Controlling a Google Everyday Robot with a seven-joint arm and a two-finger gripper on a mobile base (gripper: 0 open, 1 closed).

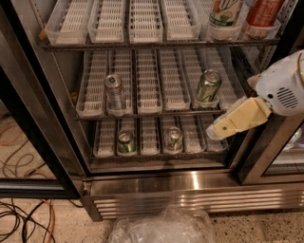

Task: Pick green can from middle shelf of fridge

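Hovering at the right side of the frame, the gripper (pixel 219 129) is hanging in front of the fridge (pixel 190 184). Its cream tip is pointing down-left, below and just right of the green can (pixel 207 87) and apart from it. Only one cream face is showing, so I cannot tell how far the jaws are standing apart; they are holding nothing that I can see. The green can is standing upright near the front of the middle shelf (pixel 150 90), right of centre, well apart from a silver can (pixel 115 91) on the left. At the upper right, two bottles (pixel 225 14) are being cut off by the top edge.
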